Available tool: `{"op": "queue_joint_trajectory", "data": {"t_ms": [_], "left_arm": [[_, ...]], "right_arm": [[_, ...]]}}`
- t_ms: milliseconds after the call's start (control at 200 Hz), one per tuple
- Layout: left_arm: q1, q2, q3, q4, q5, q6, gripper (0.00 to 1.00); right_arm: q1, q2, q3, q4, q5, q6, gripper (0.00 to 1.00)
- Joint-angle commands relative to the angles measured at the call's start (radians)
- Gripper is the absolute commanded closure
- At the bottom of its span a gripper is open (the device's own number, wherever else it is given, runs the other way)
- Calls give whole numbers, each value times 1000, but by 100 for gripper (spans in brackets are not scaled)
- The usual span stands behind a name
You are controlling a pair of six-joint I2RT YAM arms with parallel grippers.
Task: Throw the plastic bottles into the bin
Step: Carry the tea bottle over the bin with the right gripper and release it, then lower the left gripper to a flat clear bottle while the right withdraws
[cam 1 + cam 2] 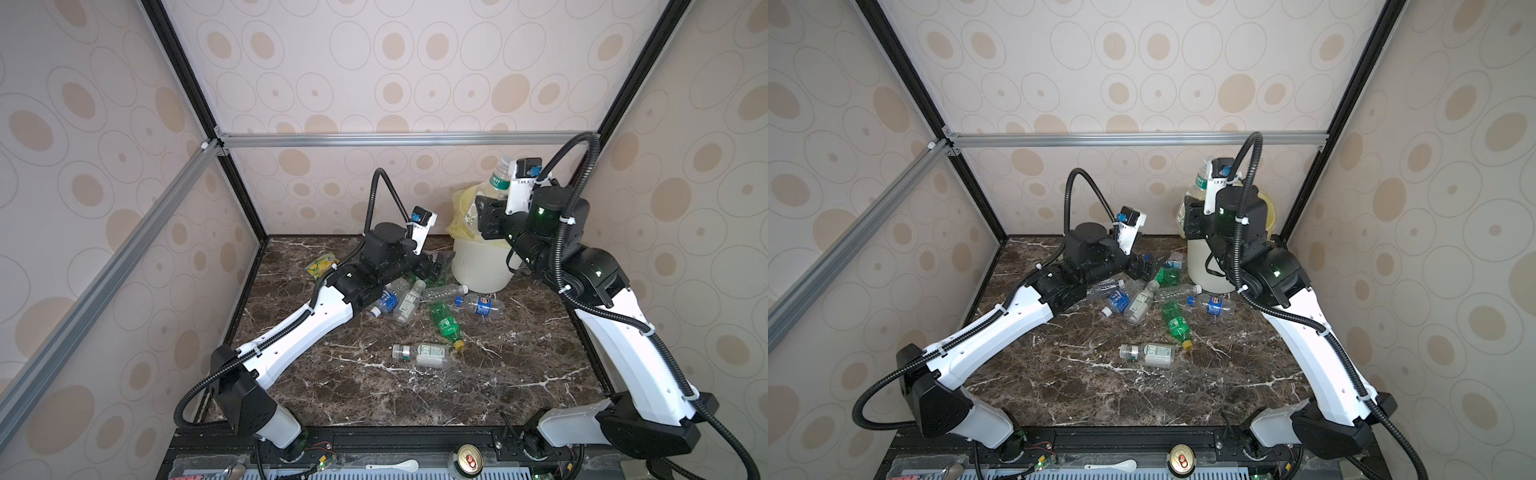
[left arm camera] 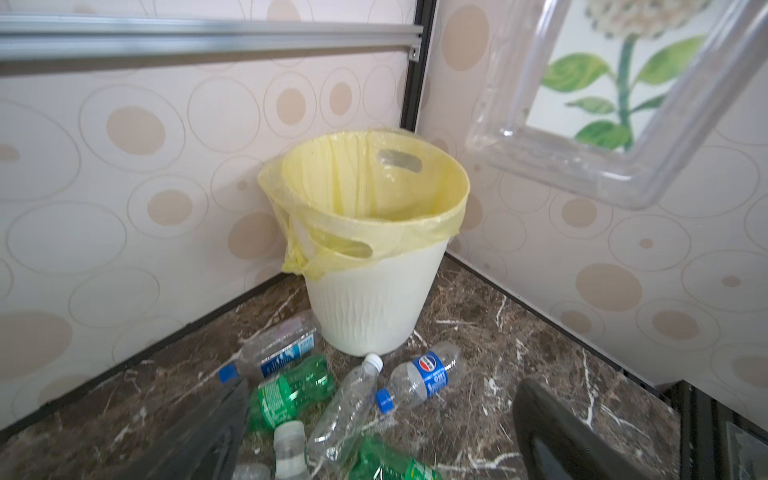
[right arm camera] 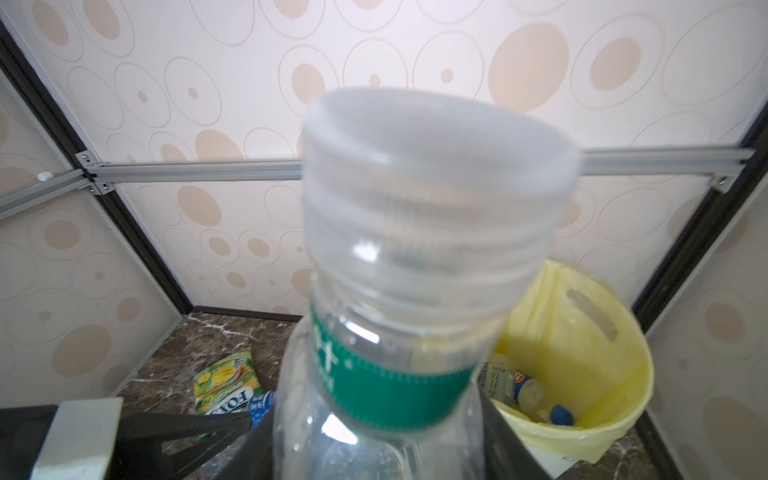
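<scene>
My right gripper [image 3: 380, 453] is shut on a big clear plastic bottle [image 3: 415, 249] with a green band and a wide pale cap. It holds the bottle cap up, higher than the rim of the bin [image 1: 482, 266] and close beside it. The bin's yellow liner [image 2: 365, 187] hangs over the rim, and a few bottles [image 3: 528, 395] lie inside. My left gripper [image 2: 382, 449] is open, low over a heap of bottles [image 2: 353, 403] in front of the bin. A Pepsi bottle [image 1: 482, 305], a green bottle [image 1: 446, 324] and a clear labelled bottle [image 1: 424, 353] lie on the marble top.
A yellow-green FOXS packet [image 1: 321, 264] lies at the back left behind my left arm. A drink can [image 1: 467, 459] and a white spoon [image 1: 395, 465] sit on the front rail. Patterned walls and a black frame close in three sides. The bin stands in the back right corner.
</scene>
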Motion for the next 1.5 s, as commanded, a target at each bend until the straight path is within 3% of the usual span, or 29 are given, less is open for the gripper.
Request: {"op": "queue_joint_trajectory", "data": {"t_ms": [0, 75, 180, 250, 320, 400, 470, 595, 810, 1010, 1306, 1496], "left_arm": [[-12, 40, 106, -36, 5, 72, 1], [-12, 65, 135, -35, 6, 81, 1], [-11, 88, 138, -39, 4, 79, 1], [-11, 93, 121, -42, 2, 75, 1], [-11, 93, 100, -52, -5, 63, 1], [-11, 81, 62, -61, -15, 58, 1], [-11, 62, 14, -50, -27, 47, 1], [-11, 34, -59, -46, -36, 28, 1], [-12, -16, -187, -53, -49, -4, 1], [-11, -75, -324, -48, -43, -66, 1], [-11, -185, -546, -41, 4, -153, 1], [-13, -271, -688, 0, 50, -163, 1]], "right_arm": [[-21, 11, 20, 115, 75, -164, 52], [-89, 60, 41, 121, 49, -145, 52], [-266, 212, 125, 33, -50, -12, 50], [-355, 354, 261, -94, -76, 41, 31], [-373, 481, 470, -259, -51, 59, 14], [-372, 515, 573, -344, -87, 73, 5], [-370, 456, 473, -269, -118, 79, 0], [-369, 321, 251, -124, -155, 92, 0], [-369, 227, 151, -153, -211, 127, 0], [-357, 79, -86, -122, -295, 181, 0], [-228, -126, -437, -121, -275, 183, 0], [-130, -189, -577, -161, -236, 191, 0]]}}
